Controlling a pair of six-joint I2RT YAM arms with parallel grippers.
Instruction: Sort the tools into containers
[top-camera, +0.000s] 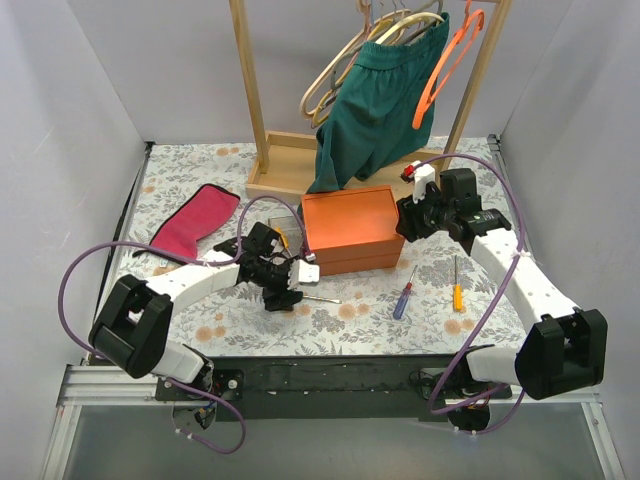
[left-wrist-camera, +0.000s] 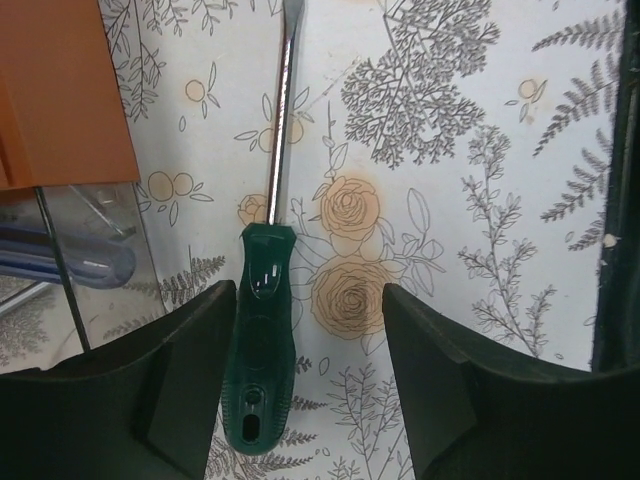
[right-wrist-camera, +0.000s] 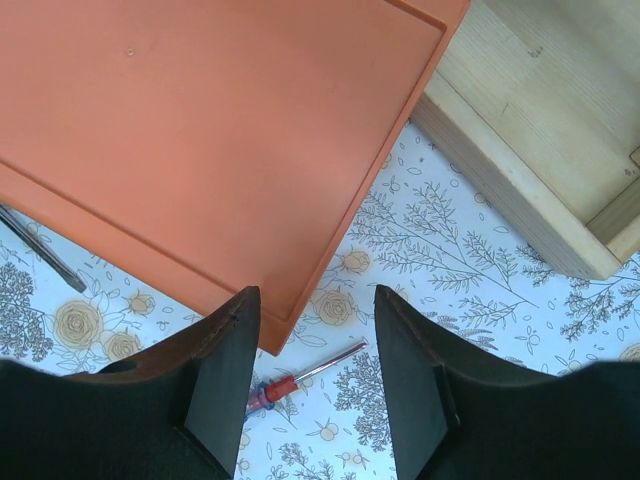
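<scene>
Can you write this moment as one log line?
left end effector: open, around green screwdriver | right end effector: open, at orange box corner

Three loose screwdrivers (top-camera: 405, 293), two boxes (top-camera: 348, 230)

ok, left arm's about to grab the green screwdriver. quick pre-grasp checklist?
1. Left gripper open around the green screwdriver handle: ok.
2. Handle centred between the fingers: not ok, it sits close to one finger.
3. Screwdriver flat on the cloth, nothing over it: ok.
4. Room left in the clear box: cannot tell; a blue-handled tool lies inside.
5. Right gripper open, empty, over the orange box corner, away from the left arm: ok.
</scene>
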